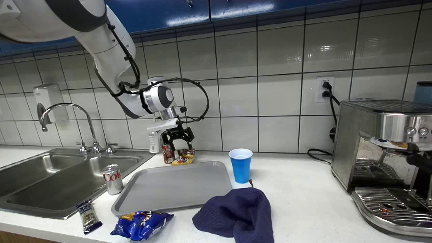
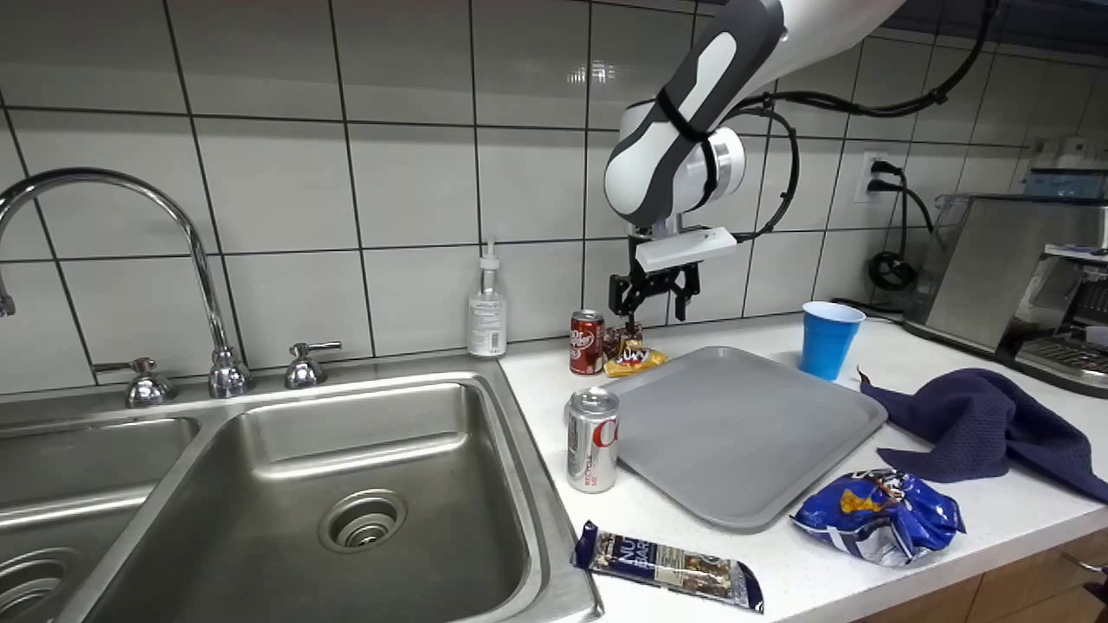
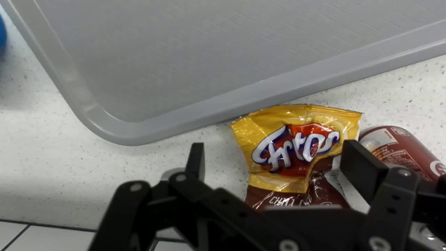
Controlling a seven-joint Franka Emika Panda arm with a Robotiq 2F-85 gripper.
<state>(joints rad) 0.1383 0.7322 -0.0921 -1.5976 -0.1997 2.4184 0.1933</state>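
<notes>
- Fritos bag (image 3: 296,139) of crinkled yellow-and-brown plastic sits on the white speckled counter (image 1: 297,189), right at the edge of the flat grey plastic tray (image 2: 744,433).
- Black two-fingered end effector (image 3: 274,153) stands over the bag, fingers spread wide to either side, gripping nothing; whether a fingertip touches it cannot be told.
- Dark-red metal soda can (image 2: 587,343) stands upright next to the bag.
- Progress, as judged from these views: the fingers stand apart and placed about the bag; no hold on it is made, and it rests on the counter.

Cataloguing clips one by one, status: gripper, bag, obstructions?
Gripper open over Fritos bag. Bag on counter, beside tray, not held. Red can close alongside, possibly obstructing.
</notes>
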